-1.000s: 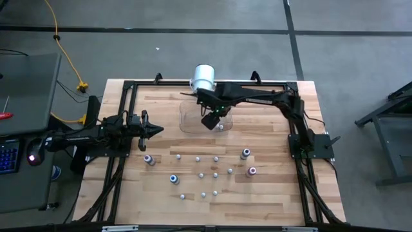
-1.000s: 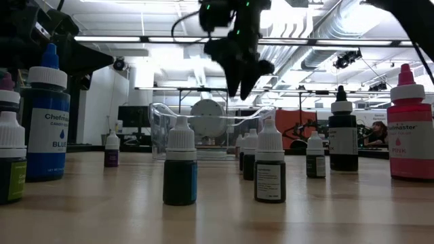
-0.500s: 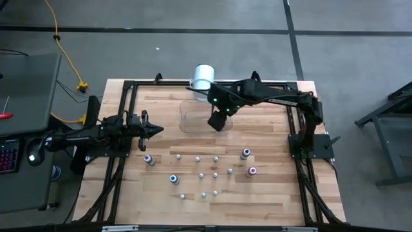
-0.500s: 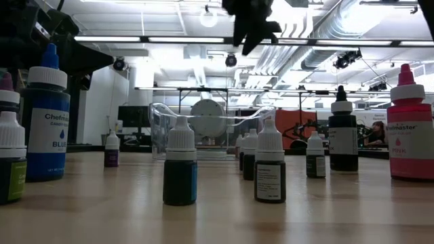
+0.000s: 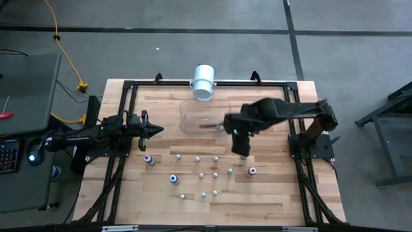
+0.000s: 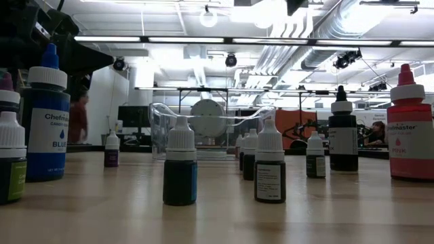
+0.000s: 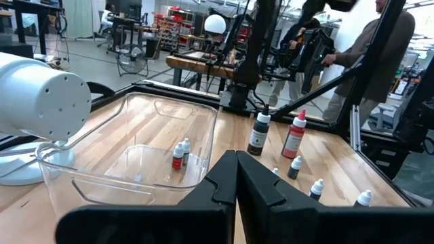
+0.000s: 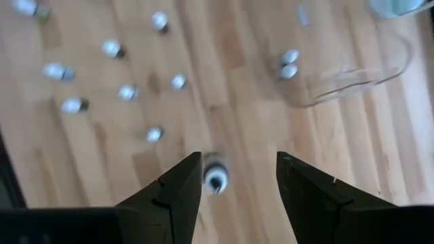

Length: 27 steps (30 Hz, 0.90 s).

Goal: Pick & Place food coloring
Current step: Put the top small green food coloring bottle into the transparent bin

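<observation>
Layout: tub at the back, bottles spread in front, arms on either side.
We see the clear tub (image 5: pixel 205 116) mid-table toward the far edge, the cylinder (image 5: pixel 203 81) just behind it, two bottles (image 7: pixel 181 152) inside the tub. The loose food coloring bottles (image 5: pixel 201 174) stand scattered on the table (image 5: pixel 270 200) in front of the tub. The left gripper (image 5: pixel 154 129) sits left of the tub; the right gripper (image 5: pixel 243 150) hangs over a bottle (image 8: pixel 215 177) right of the scatter.
</observation>
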### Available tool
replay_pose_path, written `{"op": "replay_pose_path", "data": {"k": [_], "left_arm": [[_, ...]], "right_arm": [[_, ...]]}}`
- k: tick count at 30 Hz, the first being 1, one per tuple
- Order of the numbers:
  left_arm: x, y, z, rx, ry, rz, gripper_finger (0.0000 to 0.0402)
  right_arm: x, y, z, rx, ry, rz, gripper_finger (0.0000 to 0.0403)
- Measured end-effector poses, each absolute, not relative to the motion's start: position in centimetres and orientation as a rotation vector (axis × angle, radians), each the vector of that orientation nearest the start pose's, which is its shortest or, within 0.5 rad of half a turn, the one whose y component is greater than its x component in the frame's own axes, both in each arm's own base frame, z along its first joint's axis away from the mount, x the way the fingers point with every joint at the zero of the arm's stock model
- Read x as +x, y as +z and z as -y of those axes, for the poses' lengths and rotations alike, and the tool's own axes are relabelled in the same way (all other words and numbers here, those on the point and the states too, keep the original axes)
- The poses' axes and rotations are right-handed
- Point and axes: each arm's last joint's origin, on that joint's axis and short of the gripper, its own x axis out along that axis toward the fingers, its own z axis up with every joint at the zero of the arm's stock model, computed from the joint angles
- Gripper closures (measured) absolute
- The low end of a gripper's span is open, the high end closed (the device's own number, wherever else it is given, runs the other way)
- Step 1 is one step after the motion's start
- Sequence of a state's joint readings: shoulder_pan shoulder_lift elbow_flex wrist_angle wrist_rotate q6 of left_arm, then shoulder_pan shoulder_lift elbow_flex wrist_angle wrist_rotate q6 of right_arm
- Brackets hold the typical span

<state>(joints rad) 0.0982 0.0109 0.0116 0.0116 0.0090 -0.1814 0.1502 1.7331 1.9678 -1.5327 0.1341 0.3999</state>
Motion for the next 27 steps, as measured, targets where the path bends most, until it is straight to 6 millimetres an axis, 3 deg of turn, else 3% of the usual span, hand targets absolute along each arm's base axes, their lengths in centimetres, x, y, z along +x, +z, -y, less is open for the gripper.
{"op": "replay_pose_path", "data": {"k": [7,15,21,27], "left_arm": [[9.7,16.8,-0.9,-0.181,0.088,0.021,0.0401],[9.7,16.8,-0.9,-0.181,0.088,0.020,0.0401],[9.7,16.8,-0.9,-0.181,0.088,0.020,0.0401],[9.7,16.8,-0.9,-0.181,0.088,0.021,0.0401]], "right_arm": [[30.0,36.3,-8.3,0.121,-0.141,-1.307,0.0224],[29.0,29.6,-12.5,0.186,0.129,-1.211,0.0224],[28.3,25.8,-13.4,0.063,0.249,-1.212,0.0224],[29.1,25.0,-12.2,-0.062,0.238,-1.194,0.0224]]}}
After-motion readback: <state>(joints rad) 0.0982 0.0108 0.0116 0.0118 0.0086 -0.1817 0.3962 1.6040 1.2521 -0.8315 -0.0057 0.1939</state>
